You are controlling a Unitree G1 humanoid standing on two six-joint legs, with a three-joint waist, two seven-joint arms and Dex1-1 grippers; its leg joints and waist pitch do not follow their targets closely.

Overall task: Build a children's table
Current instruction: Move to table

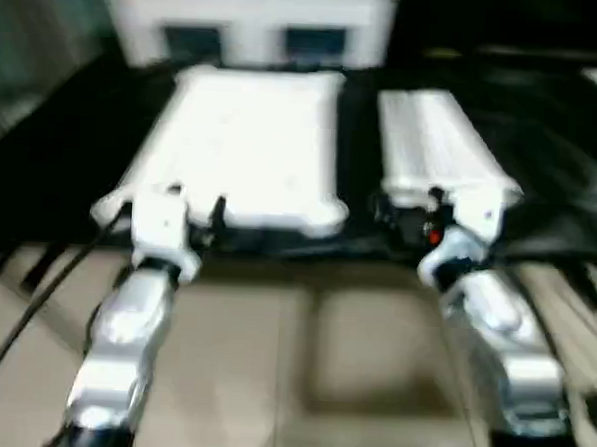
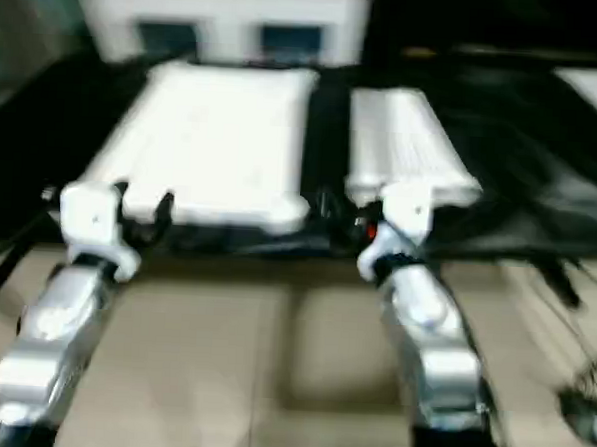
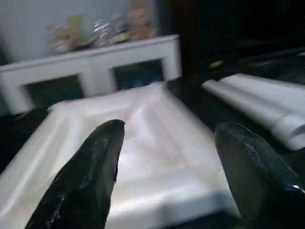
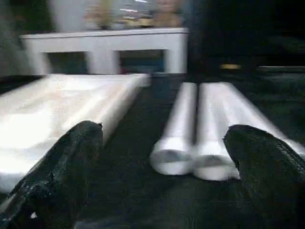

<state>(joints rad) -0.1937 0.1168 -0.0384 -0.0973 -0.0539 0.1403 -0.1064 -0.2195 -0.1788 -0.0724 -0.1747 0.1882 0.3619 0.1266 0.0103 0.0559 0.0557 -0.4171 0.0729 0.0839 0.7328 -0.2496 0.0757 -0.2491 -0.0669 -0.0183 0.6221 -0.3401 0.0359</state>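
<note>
The children's table lies in parts on a black mat (image 1: pixel 72 152): the table top (image 1: pixel 247 146) is a large white rectangular plastic slab with rounded, bulging corners, and in the left wrist view its upward face shows a raised rim around a recessed panel. Just beside it, on the robot's right and apart from it by a strip of bare mat, the white tubular legs (image 1: pixel 433 145) lie packed together side by side; the right wrist view shows 2 round hollow ends facing the camera, and how many lie behind them cannot be told. Beyond both parts stands a white cabinet (image 1: pixel 254 21) with 2 dark compartments, and small blurred items sit on top of it. Nearer the robot the mat ends at a pale tiled floor (image 1: pixel 302 344), with black cables (image 1: pixel 19 299) trailing at the left. The top's long axis and the legs' long axis both run away from the robot toward the cabinet, roughly parallel. The left gripper (image 3: pixel 167 157) hangs over the top's near edge with its fingers spread and empty; the right gripper (image 4: pixel 164 167) hangs before the legs' near ends, fingers spread wide, grasping nothing.
</note>
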